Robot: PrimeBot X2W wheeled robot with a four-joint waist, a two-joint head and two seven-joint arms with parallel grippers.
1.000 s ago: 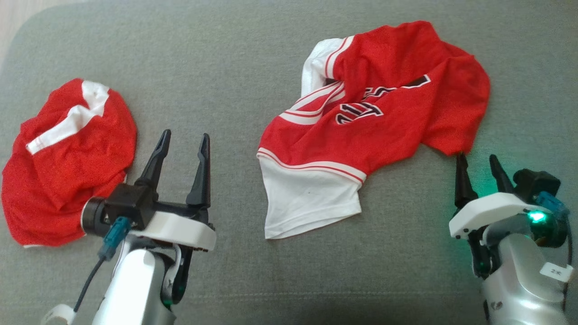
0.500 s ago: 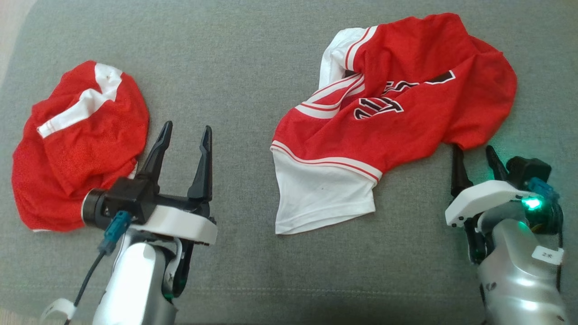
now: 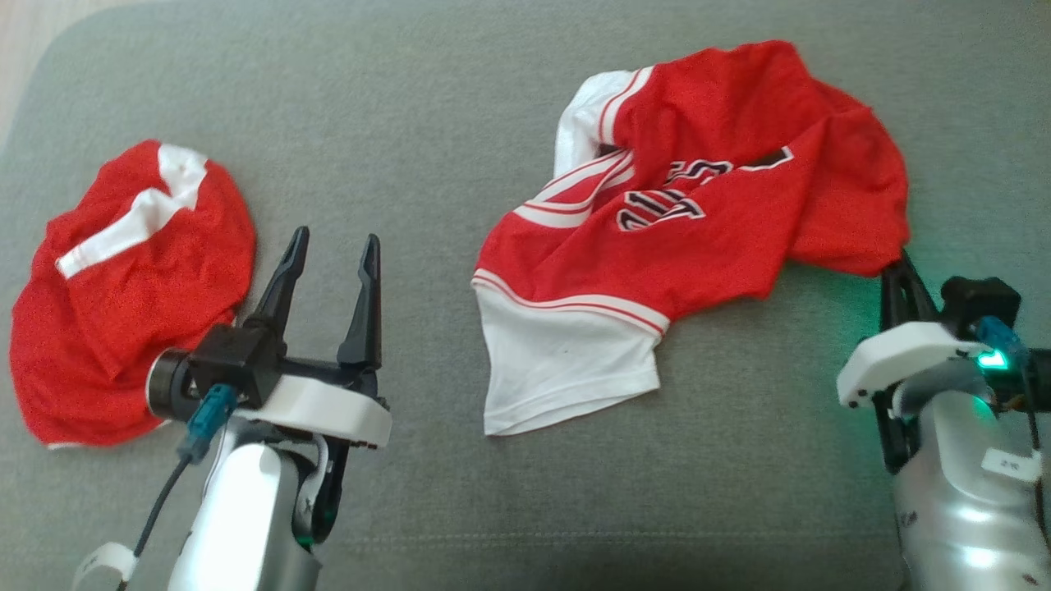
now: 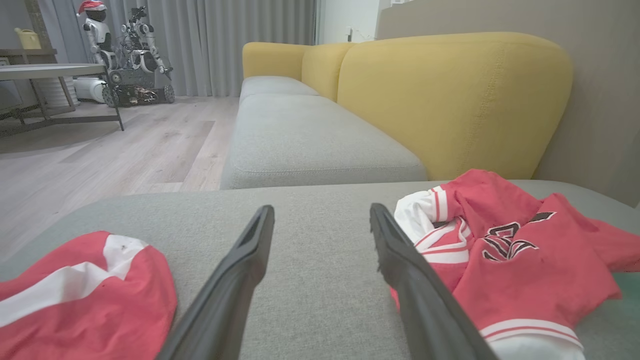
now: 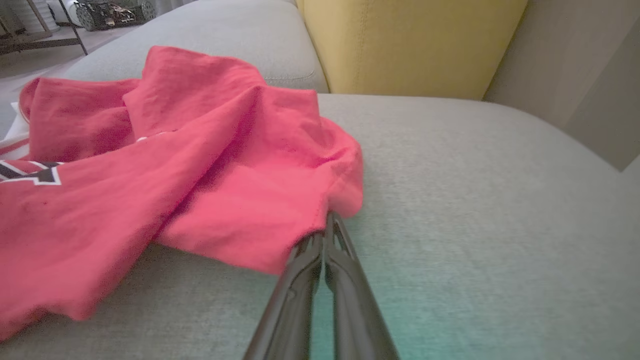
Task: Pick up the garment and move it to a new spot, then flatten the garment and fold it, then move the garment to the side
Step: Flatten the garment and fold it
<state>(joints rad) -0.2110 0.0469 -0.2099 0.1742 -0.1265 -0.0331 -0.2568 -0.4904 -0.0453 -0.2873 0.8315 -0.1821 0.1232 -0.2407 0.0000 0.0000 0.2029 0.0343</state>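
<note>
**Fig. Opening of the pick-up.** Jersey (image 3: pixel 690 205), red w/ white panels, lies crumpled on the grey seat (image 3: pixel 460 107), right of centre as the robot faces it. Its lettering is half buried in folds, and a white sleeve points toward the robot.

R gripper (image 3: pixel 899 264) sits at the jersey's near right corner. Its fingers (image 5: pixel 352 300) are pressed together w/ tips at the red hem, apparently nipping that edge, though the cloth hides the contact itself. The corner is barely off the seat, if at all; the rest of the fabric rests on the cushion.

L gripper (image 3: pixel 335 240) hangs over bare seat betw. the jersey and a second red-and-white bundle (image 3: pixel 131 287) at far left. Its fingers are spread, holding nothing and touching neither garment.

A yellow backrest (image 4: pixel 450 100) stands behind, and another robot (image 4: pixel 125 55) is parked across the room.

**Progress (est.):** step 1 is only at its start. A grip seems taken, but no lift or carry is evident. Left to do:
- raise the jersey and move it to a new spot
- spread it flat
- fold it
- shift it aside

Nothing is flattened or folded. A one-corner hold means the cloth will prob. trail and drag. L gripper is free to take a second corner for flattening.
</note>
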